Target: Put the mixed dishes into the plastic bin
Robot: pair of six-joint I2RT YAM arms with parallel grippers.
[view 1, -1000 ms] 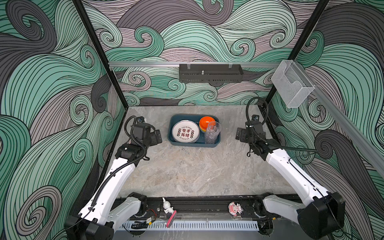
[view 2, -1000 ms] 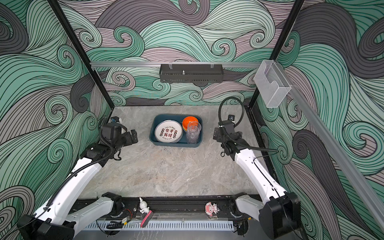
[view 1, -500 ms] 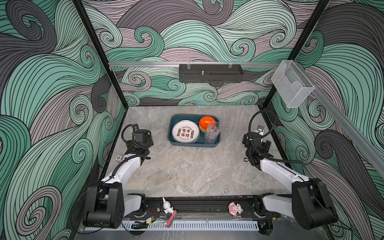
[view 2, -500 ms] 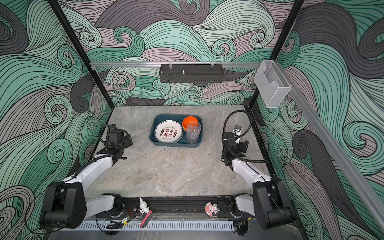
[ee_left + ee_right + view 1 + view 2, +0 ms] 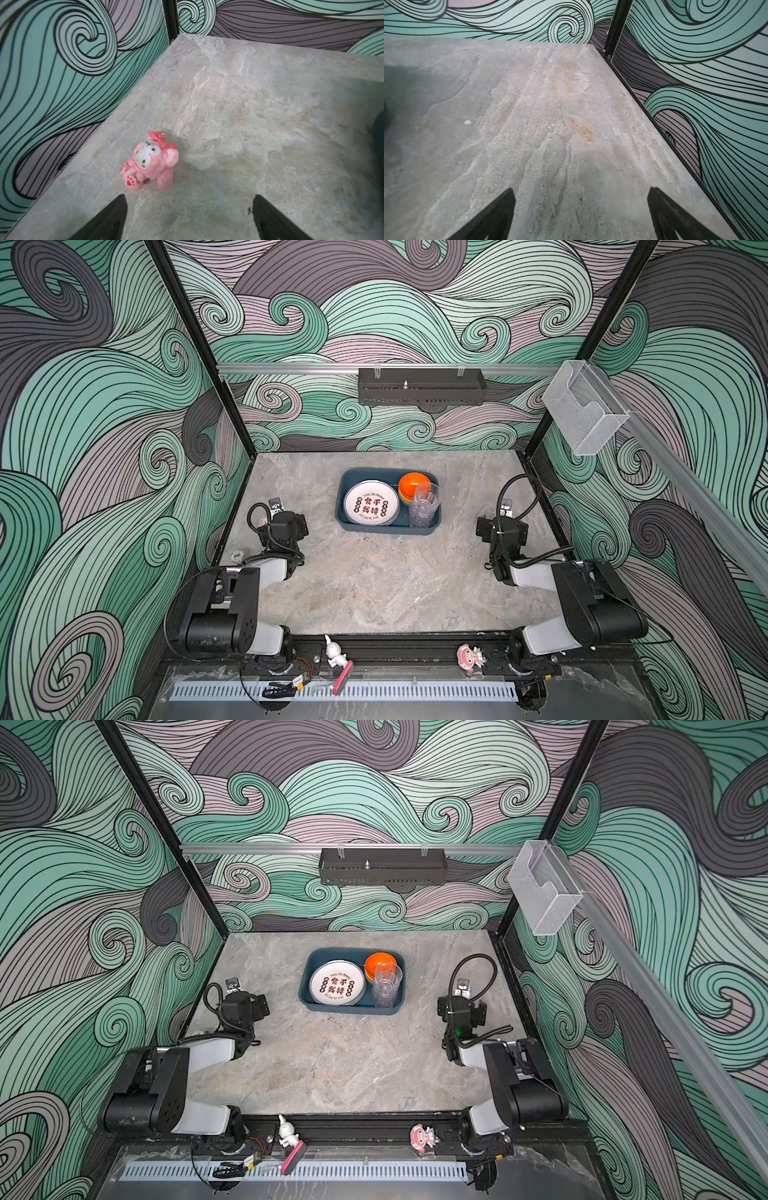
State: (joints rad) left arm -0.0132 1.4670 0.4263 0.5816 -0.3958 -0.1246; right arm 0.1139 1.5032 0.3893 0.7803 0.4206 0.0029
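Hands wide open, empty: left hand (image 5: 189, 197), right hand (image 5: 581, 190).

One bin (image 5: 388, 527). In it are one visible plate (image 5: 371, 506), one orange bowl (image 5: 413, 483) atop a stack of unclear number, and nested tumblers (image 5: 424, 506), too clear to count. There are three figurines. The pink figurine (image 5: 150, 163) is just ahead of the left gripper (image 5: 189, 196) fingers. The white figurine (image 5: 334, 651) and second pink figurine (image 5: 469, 657) are well behind them. The right gripper (image 5: 581, 188) makes two grippers, with two fingers each.
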